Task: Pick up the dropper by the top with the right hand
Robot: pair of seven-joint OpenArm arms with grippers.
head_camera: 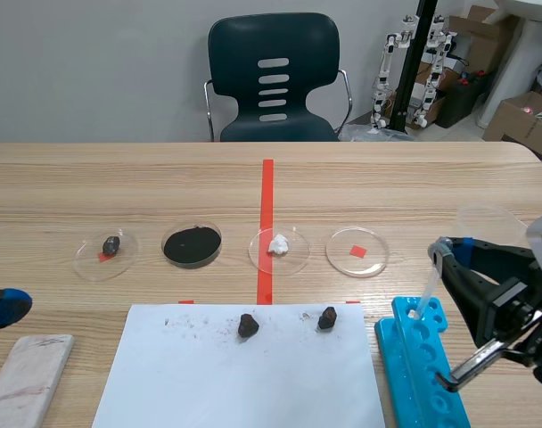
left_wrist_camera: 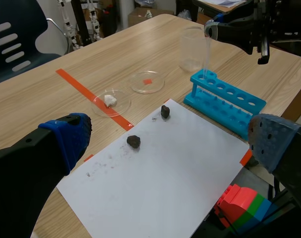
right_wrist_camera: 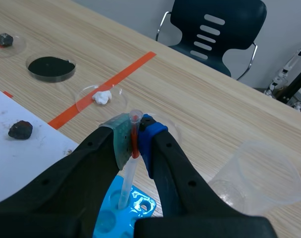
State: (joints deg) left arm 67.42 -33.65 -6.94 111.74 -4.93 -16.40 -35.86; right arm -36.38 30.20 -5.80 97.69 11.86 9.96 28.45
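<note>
The dropper (right_wrist_camera: 132, 163) is a thin clear pipette standing tilted in an end hole of the blue rack (head_camera: 420, 366). My right gripper (right_wrist_camera: 135, 136) is shut on the dropper's top, its pads squeezing the bulb. In the scene view the dropper (head_camera: 426, 290) leans up from the rack into the right gripper (head_camera: 440, 250) at the right side of the table. From the left wrist view the dropper (left_wrist_camera: 206, 54) appears as a faint clear stem above the rack (left_wrist_camera: 225, 101). My left gripper (left_wrist_camera: 165, 144) is open, held off to the left of the white paper (left_wrist_camera: 160, 178).
Several petri dishes lie in a row: a dark stone (head_camera: 110, 244), black powder (head_camera: 192, 245), a white lump (head_camera: 279, 243), an empty dish (head_camera: 357, 251). Two dark stones (head_camera: 248, 325) (head_camera: 327, 317) rest on the paper. A clear beaker (right_wrist_camera: 257, 176) stands by the rack; a chair (head_camera: 273, 80) stands behind the table.
</note>
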